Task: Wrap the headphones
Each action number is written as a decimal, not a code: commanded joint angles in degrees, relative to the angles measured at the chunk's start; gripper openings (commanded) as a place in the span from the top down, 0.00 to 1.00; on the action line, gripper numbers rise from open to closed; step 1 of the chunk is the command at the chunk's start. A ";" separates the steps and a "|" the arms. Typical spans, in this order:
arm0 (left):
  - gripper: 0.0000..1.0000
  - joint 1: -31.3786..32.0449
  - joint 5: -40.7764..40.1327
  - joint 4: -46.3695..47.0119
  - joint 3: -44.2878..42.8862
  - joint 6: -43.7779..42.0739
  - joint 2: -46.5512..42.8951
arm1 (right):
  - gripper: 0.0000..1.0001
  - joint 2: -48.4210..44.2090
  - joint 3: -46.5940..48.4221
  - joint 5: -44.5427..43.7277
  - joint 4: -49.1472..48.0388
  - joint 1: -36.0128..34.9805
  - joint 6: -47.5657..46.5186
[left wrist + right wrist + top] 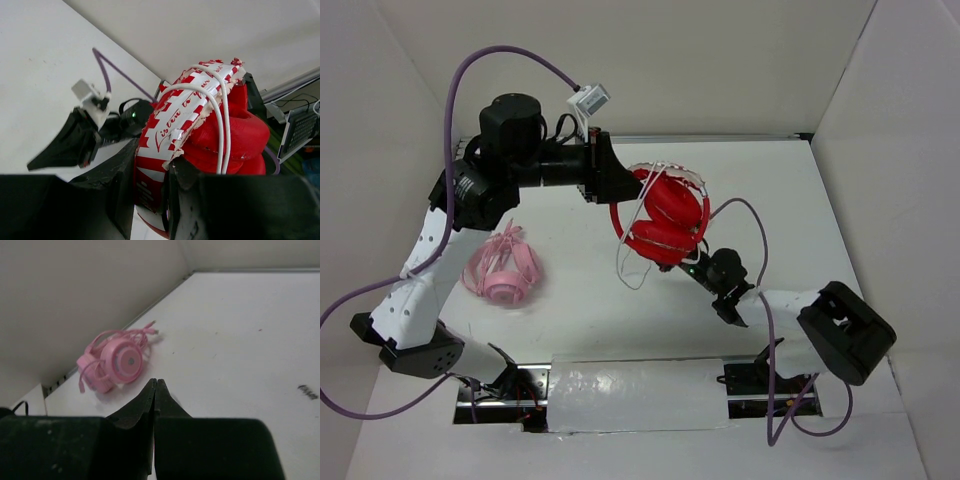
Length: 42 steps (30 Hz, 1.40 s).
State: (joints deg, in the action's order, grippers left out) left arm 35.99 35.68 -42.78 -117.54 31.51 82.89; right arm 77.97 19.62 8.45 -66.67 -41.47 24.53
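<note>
The red headphones (665, 215) hang above the table, cups together. My left gripper (623, 190) is shut on their red-and-white headband (172, 120); in the left wrist view the band sits between my fingers (150, 172). The thin white cable (220, 125) runs in turns over the band and cups, and a loose loop (628, 272) hangs below them. My right gripper (682, 264) is shut, just below and right of the cups. In the right wrist view its jaws (156, 384) are pressed together with nothing seen between them.
The pale pink headphones (505, 268) lie on the table at the left, with their cable bundled around them, and also show in the right wrist view (117, 362). White walls enclose the table. A purple arm cable (750, 225) arcs beside the right wrist.
</note>
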 commanded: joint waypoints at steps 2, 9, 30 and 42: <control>1.00 0.58 3.96 6.75 3.88 0.84 -3.70 | 1.00 -3.88 2.19 -0.50 2.10 6.04 0.07; 1.00 1.01 2.11 5.61 2.93 0.57 -2.30 | 1.00 -7.22 2.53 5.08 8.66 7.72 1.31; 1.00 0.22 -3.87 2.79 -5.33 -0.39 3.32 | 0.00 -45.64 -13.64 -0.61 40.92 -8.42 -4.58; 1.00 0.22 -2.37 0.59 -4.91 -1.71 5.26 | 0.00 -26.57 -8.02 -12.20 35.48 -22.07 -7.40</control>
State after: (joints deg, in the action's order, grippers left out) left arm 36.49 30.63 -45.74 -121.51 29.89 89.06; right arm 49.12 8.67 2.70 -27.42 -61.93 18.06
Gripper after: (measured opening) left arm 0.367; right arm 0.994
